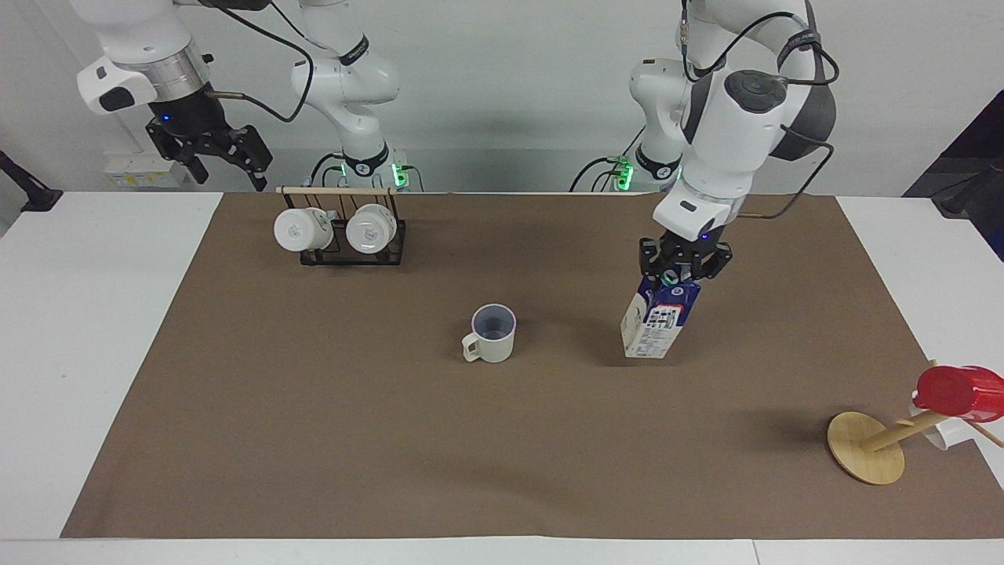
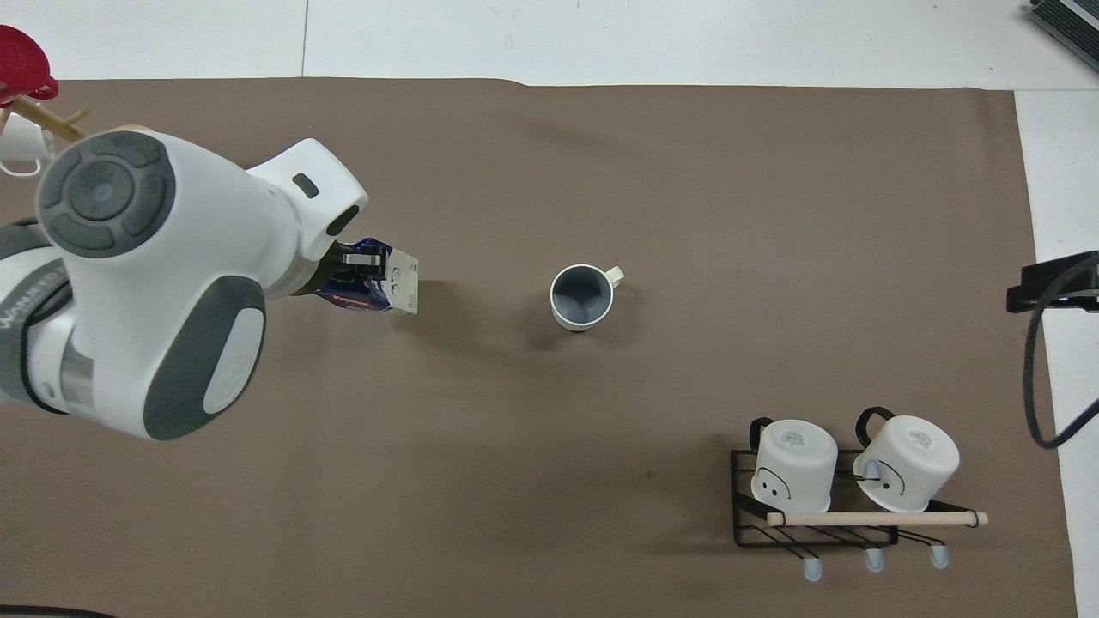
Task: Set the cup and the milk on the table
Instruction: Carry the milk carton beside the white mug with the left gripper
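Milk: the carton [image 1: 657, 322] hangs tilted from the left claw [image 1: 681, 269], which is clamped on its dark blue gabled top. It is over the brown mat, toward the left arm's end of the worktop from the cup; whether its lower edge touches the mat I cannot tell.
Cup: the cream mug [image 1: 492, 333] stands upright on the mat near the middle, apart from the carton, its handle pointing toward the right arm's end. This half of the task looks done.
Worktop: white surface [image 1: 94, 314] under the large brown mat.
Right claw: [image 1: 210, 153] its fingers are spread and empty, in the air beside the mug rack [image 1: 351, 235]; that arm waits.
Surroundings: two white mugs hang on the rack; a red cup [image 1: 958, 390] hangs on an upright wooden stand at the left arm's end.
Step in hand: carrying the milk toward a spot by the cup.
Next move: likely to bring the carton upright, lower it until its base sits flat, then let go; releasing it tilted risks a topple.
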`<state>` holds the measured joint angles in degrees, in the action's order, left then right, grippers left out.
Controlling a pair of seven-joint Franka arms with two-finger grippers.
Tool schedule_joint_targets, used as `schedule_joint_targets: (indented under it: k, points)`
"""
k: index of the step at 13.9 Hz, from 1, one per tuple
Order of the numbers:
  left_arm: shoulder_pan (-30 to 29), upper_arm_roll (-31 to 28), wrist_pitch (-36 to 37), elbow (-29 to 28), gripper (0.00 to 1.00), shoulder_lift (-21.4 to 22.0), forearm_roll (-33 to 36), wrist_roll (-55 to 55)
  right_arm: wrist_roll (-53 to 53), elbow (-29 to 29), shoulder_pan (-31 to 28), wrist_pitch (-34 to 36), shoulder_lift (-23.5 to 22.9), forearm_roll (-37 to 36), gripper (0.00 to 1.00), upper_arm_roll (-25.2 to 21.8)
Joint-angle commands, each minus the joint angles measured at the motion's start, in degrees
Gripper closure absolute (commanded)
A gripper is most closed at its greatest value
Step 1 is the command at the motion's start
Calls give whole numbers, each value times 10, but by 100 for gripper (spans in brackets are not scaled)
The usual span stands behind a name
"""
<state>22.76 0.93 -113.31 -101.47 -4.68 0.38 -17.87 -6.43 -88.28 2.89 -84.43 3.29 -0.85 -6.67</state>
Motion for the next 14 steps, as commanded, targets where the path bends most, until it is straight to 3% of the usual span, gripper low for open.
schedule_joint_targets:
  k: [1,7,10,14]
  points:
    - [42,-10,11,16,51,-6,8,-47,9,-1,0,0,5,8,0,-2]
    - [97,-10,16,128,51,-115,26,-154,9,-1,0,0,5,8,0,-2]
    - [111,-10,6,128,51,-142,30,-175,9,-1,0,0,5,8,0,-2]
    - [112,-8,-19,117,50,-140,30,-176,9,-1,0,0,5,8,0,-2]
